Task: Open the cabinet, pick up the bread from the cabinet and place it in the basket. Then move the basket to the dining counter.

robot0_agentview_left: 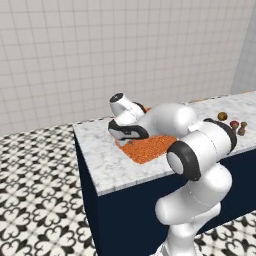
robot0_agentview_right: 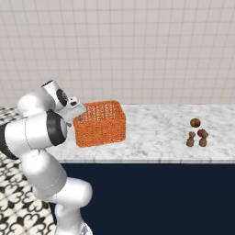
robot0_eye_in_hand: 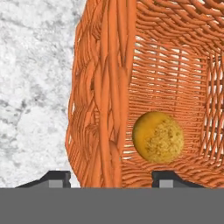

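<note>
we see one orange woven basket (robot0_agentview_right: 100, 123) sitting on the marble dining counter (robot0_agentview_right: 156, 137), one golden-brown bread (robot0_eye_in_hand: 158, 137) bun inside it, gripper (robot0_eye_in_hand: 109, 177) fingers spread astride the basket wall, four small items (robot0_agentview_right: 197, 132) further along the counter

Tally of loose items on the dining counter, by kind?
Orange basket: 1
Bread bun, inside the basket: 1
Small balls, one brown, one red: 2
Small brown shaker-like pieces: 2
Total: 6
</note>
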